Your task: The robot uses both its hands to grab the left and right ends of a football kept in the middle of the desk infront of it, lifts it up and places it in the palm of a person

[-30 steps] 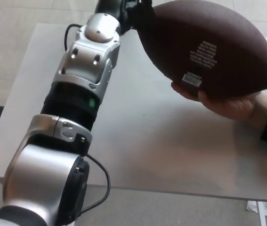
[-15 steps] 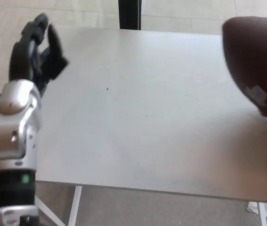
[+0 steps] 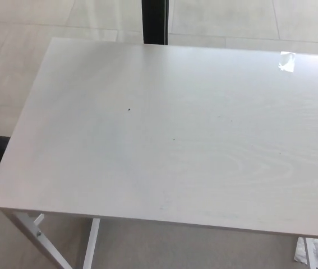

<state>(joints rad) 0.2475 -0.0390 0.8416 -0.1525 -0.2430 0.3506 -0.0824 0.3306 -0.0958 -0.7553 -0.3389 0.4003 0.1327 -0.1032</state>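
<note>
Bench [image 3: 164, 140]: white, with a bright glare spot at far right
Hands: neither showed, fingers' state unknowable

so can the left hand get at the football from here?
Probably not, as far as this frame shows: neither the football nor either hand is in view. Only the white desk shows, so there is nothing visible to reach for.

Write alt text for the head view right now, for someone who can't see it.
A pale wood-grain desk on white legs fills the head view, with no football, person or robot hand in sight. A dark post stands behind its far edge on a tiled floor.
</note>
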